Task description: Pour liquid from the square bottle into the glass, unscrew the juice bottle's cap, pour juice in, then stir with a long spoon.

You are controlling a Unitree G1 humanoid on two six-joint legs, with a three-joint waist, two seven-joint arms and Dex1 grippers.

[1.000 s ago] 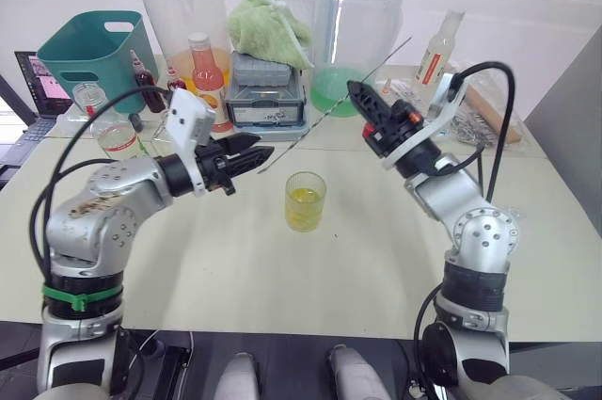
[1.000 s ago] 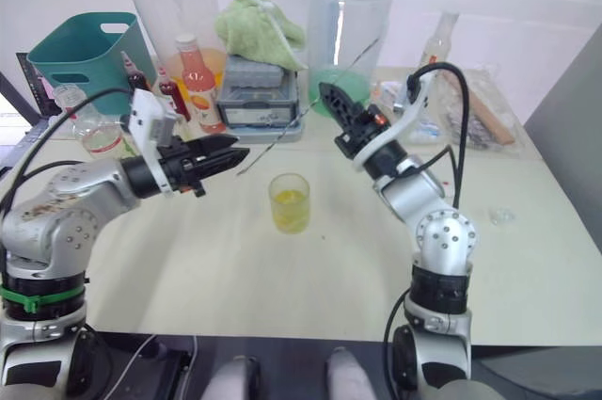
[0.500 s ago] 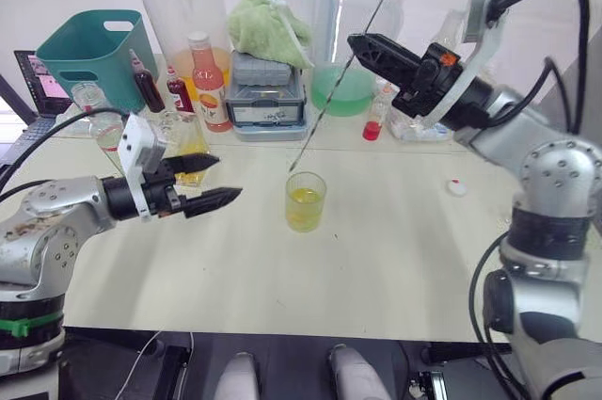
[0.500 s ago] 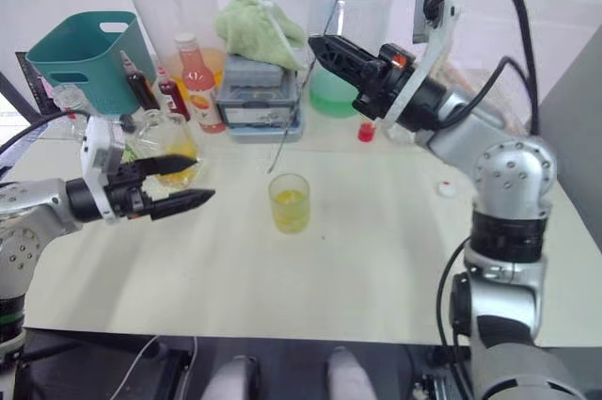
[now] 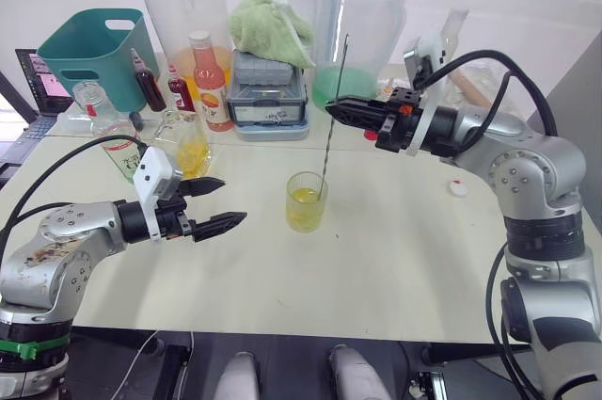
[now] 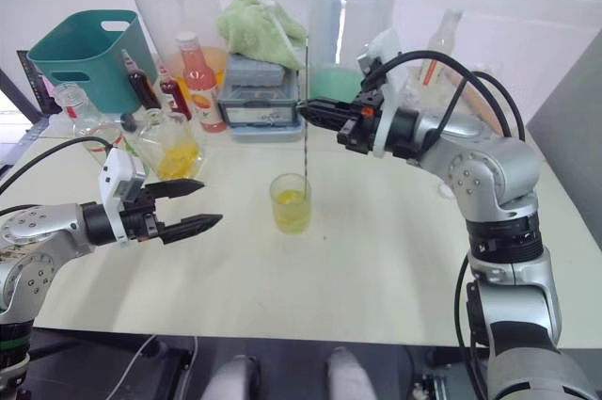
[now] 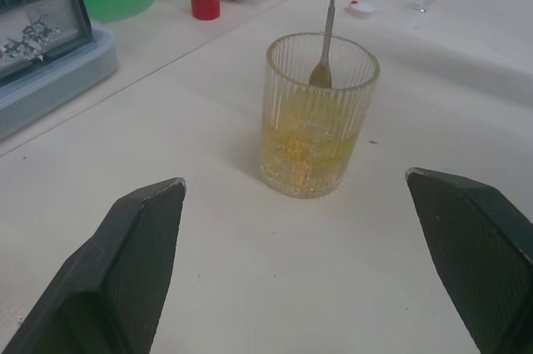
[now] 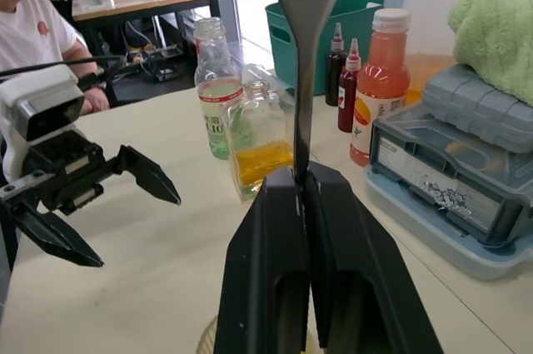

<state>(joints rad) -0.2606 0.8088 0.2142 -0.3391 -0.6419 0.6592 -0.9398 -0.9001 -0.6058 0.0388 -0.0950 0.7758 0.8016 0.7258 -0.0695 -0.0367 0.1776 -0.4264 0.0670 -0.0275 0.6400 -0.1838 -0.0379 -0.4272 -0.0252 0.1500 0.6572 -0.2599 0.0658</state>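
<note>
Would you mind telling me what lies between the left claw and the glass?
Nothing: in the left wrist view, only bare tabletop separates the open left claw from the glass, which holds the long spoon.

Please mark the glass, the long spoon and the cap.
the glass [image 5: 306,202], left eye view, on its ribbed side wall.
the long spoon [image 5: 332,113], left eye view, on its thin upright shaft.
the cap [image 5: 458,188], left eye view, on its top.
</note>
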